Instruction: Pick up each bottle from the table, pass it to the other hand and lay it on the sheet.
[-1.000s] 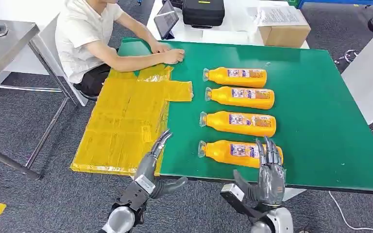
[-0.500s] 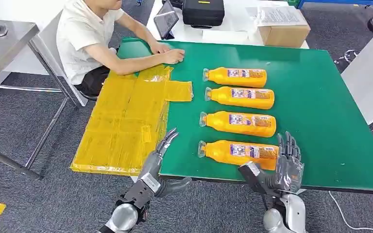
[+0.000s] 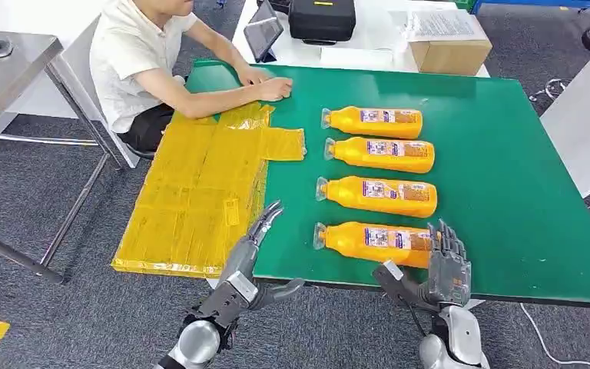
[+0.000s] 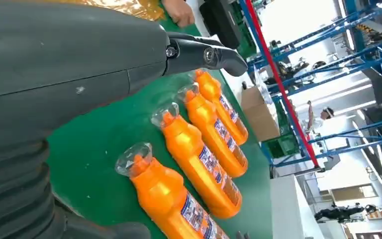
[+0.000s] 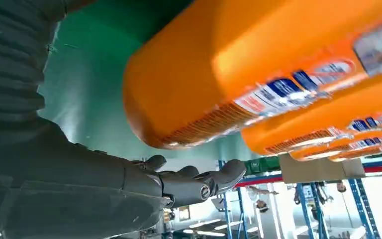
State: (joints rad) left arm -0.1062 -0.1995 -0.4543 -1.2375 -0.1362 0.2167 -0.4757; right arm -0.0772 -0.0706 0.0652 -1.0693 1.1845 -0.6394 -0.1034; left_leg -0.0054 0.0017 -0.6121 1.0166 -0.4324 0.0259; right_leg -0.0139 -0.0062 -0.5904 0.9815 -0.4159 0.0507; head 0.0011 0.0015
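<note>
- Orange plastic bottle [image 3: 376, 242], nearest of four, lies on the green table [image 3: 507, 192] beside the yellow sheet [image 3: 192, 200].
- Right hand [image 3: 447, 265] spreads empty at its base; it should wrap mid-body.
- Left hand [image 3: 253, 254] waits, splayed, beside the cap.

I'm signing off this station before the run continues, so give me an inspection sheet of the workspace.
Surface: green table, bare at its right.
Job's things: four orange bottles lying in a column; yellow sheet holds none.
Clutter: cardboard box, black case, tablet on the far table.
Robot hands: left robot hand open; right robot hand open at the nearest bottle's base.
Cables: white cable on the floor.
Surroundings: seated person, hands on the green table.
</note>
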